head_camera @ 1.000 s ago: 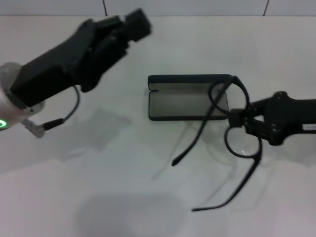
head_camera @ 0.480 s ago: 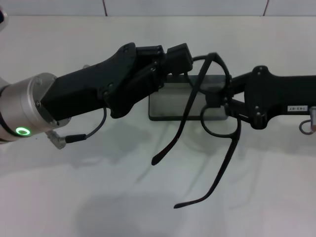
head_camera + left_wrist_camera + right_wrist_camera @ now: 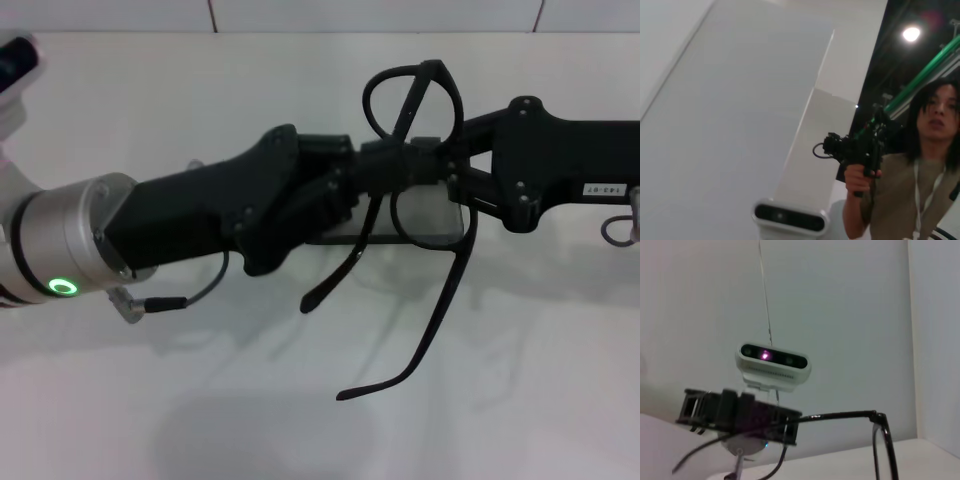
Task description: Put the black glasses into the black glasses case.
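From the head view I see most of the matte black, grey-lined rectangular glasses case (image 3: pixel 425 228) hidden behind both arms; only a strip of grey lining and the near black edge show between them on the white table (image 3: pixel 200 400). Whether the case lid is fully open I cannot tell.

The thin black-framed glasses with rounded clear lenses (image 3: pixel 415 150) are held in the air above the case, tilted on end: one lens stands higher, the other hangs lower in front of the case lining. Both slim curved temple arms are unfolded and trail toward me, their tips clear of the table.

The right gripper (image 3: pixel 455 180) grasps the frame near the bridge, jaws clenched on it. The left gripper (image 3: pixel 385 165) reaches in from the other side and meets the frame at the same area; its fingertips merge with the black frame, so I cannot tell whether it is gripping or released.

The right wrist view shows one temple arm and part of a lens rim of the glasses (image 3: pixel 880 440), plus the white head camera (image 3: pixel 772 365). The left wrist view shows neither glasses nor case, only a wall and a person holding a black camera rig (image 3: pixel 860 147).
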